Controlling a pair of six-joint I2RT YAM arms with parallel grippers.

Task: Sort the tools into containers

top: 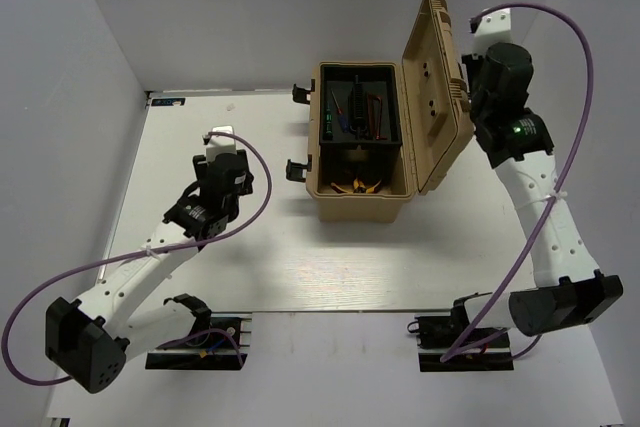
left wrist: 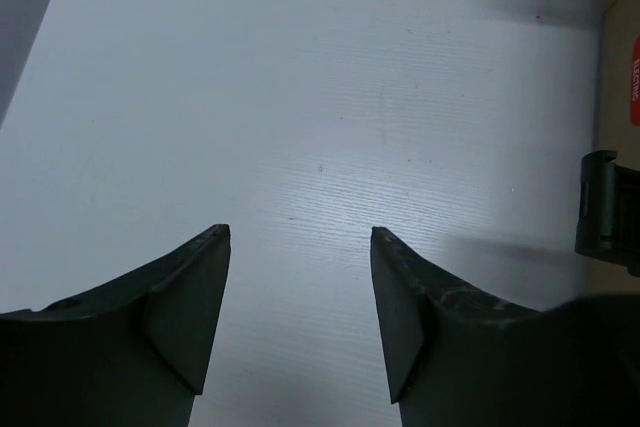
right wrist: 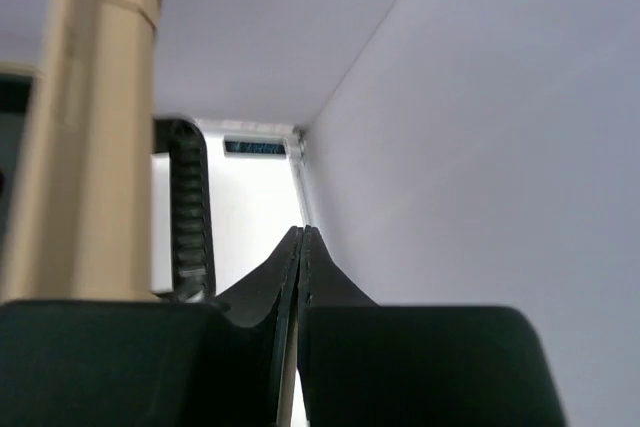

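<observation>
Tools: the reddish hex keys (top: pixel 372 115) and a black-green stick tool (top: pixel 326 127) lie in the far black tray of the toolbox (top: pixel 360 209). Other thin tools there are too small to tell apart.
Pliers: the yellow-and-black pliers (top: pixel 358 186) sit in the toolbox's near compartment.
Progress: no tool shows outside the toolbox, so the sorting looks done. At most, shutting the raised lid (top: pixel 435 97) may remain.
Left gripper: the left gripper (left wrist: pixel 300 237) hangs well above the bare table (top: pixel 380 267), to the left of the toolbox. Its fingers are spread with nothing between them, and the arm is bent at the elbow.
Right gripper: the right gripper (right wrist: pixel 301 232) is up behind the lid, on the toolbox's right. Its fingers are pressed together on nothing, and the arm reaches far out.
</observation>
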